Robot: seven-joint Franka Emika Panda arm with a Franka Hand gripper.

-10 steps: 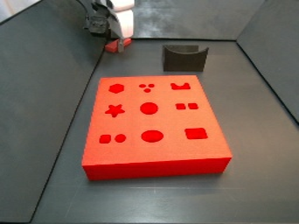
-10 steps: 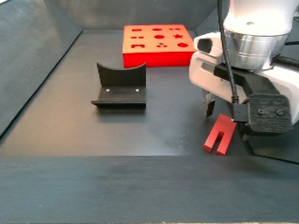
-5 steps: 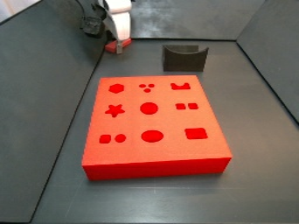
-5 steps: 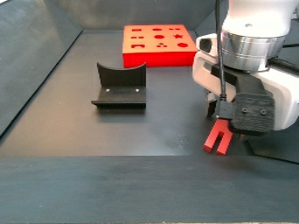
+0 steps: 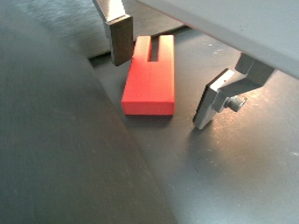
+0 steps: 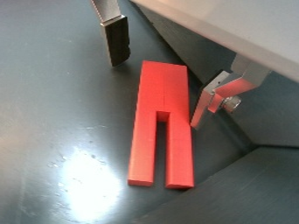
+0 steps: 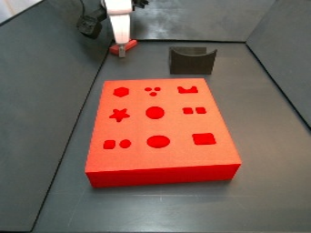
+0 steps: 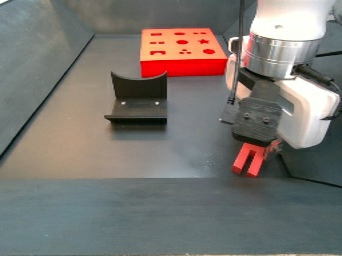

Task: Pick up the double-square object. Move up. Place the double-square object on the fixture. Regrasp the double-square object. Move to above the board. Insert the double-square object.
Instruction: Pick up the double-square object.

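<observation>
The double-square object [image 5: 149, 79] is a small red block with a slot in one end, lying flat on the dark floor. It shows in both wrist views [image 6: 162, 127]. My gripper [image 5: 163, 87] is open and straddles it, one finger [image 5: 121, 42] on each side with a gap to the block. In a side view the gripper [image 8: 254, 146] hangs low over the block [image 8: 249, 160] and hides its upper part. The fixture [image 8: 136, 98] stands apart from it, and the board [image 8: 181, 50] lies further back. Another side view shows the gripper [image 7: 120, 45], the fixture [image 7: 191, 60] and the board [image 7: 158, 127].
Grey walls enclose the floor on all sides. The block lies close to a wall corner [image 7: 91, 55]. The board carries several shaped cutouts, among them a hexagon [image 7: 119, 91] and a star [image 7: 119, 116].
The gripper has turned a little over the red block, and its fingers flank it near the floor. The block, fixture and board have not moved.
</observation>
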